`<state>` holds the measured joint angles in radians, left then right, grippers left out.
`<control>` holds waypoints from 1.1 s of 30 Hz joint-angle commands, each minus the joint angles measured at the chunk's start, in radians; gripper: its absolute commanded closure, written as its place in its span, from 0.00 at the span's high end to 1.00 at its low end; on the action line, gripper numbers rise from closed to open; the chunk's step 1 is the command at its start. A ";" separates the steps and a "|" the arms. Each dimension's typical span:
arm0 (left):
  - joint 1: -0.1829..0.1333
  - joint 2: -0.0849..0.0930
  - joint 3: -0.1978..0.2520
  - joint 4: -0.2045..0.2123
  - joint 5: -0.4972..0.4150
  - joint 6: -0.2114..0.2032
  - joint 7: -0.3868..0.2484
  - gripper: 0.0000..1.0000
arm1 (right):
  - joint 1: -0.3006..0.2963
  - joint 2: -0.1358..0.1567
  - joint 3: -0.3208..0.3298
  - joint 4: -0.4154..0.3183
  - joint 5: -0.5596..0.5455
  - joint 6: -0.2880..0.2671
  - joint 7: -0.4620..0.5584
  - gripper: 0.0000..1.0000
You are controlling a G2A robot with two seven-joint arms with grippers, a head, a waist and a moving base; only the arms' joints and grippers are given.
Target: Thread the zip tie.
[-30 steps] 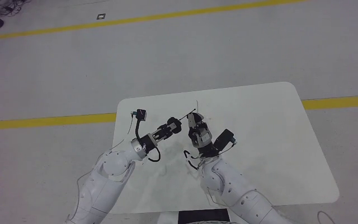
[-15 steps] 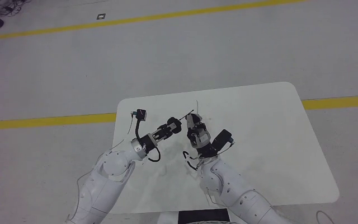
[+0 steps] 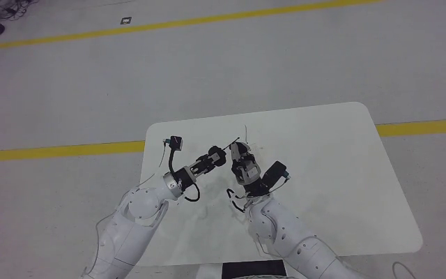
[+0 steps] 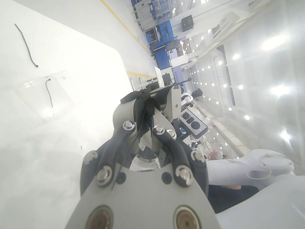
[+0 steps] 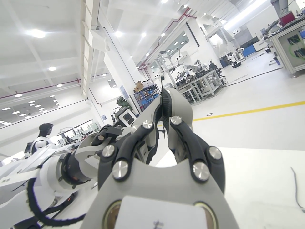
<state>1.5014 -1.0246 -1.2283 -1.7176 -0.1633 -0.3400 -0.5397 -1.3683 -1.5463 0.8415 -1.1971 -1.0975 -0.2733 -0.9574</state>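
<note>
Zip tie [image 5: 162, 83] held clear of worktop [image 3: 334, 160], pinched by both arms. Right jaws clenched on strap, what looks like head end poking just beyond tips. Left jaws clenched too, thin strap running back between them. Two pairs of jaws close together. Step, best guess: aligning before feed, no loop visible. Next: open right jaws, let go of strap, leave it straight in left jaws. Spare ties [image 4: 26, 46] well apart from jaws.

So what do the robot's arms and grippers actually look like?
The left arm and right arm have rounded white shells; a black cable loops by the left wrist. The left gripper and right gripper have grey fingers, black linkages and silver pins.
</note>
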 commanded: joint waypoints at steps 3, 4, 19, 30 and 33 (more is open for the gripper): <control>-0.002 -0.002 0.008 -0.004 0.006 0.007 0.017 0.00 | 0.001 -0.002 0.001 0.005 -0.003 -0.002 0.001 0.00; -0.002 -0.002 0.010 -0.004 0.007 0.007 0.019 0.00 | 0.001 -0.002 0.001 0.008 -0.004 -0.002 0.001 0.00; 0.003 -0.002 0.011 -0.013 0.013 0.012 0.027 0.00 | -0.003 -0.008 0.012 0.019 -0.023 0.015 -0.007 0.28; 0.009 -0.001 0.013 -0.022 0.013 0.016 0.029 0.00 | -0.036 0.000 0.041 -0.016 -0.048 0.015 -0.037 1.00; 0.009 -0.001 0.013 -0.022 0.013 0.016 0.029 0.00 | -0.059 0.010 0.067 -0.027 -0.069 0.014 -0.072 1.00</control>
<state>1.5104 -1.0261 -1.2152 -1.7397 -0.1503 -0.3243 -0.5102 -1.4210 -1.5393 0.9011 -1.2222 -1.1617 -0.2588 -1.0193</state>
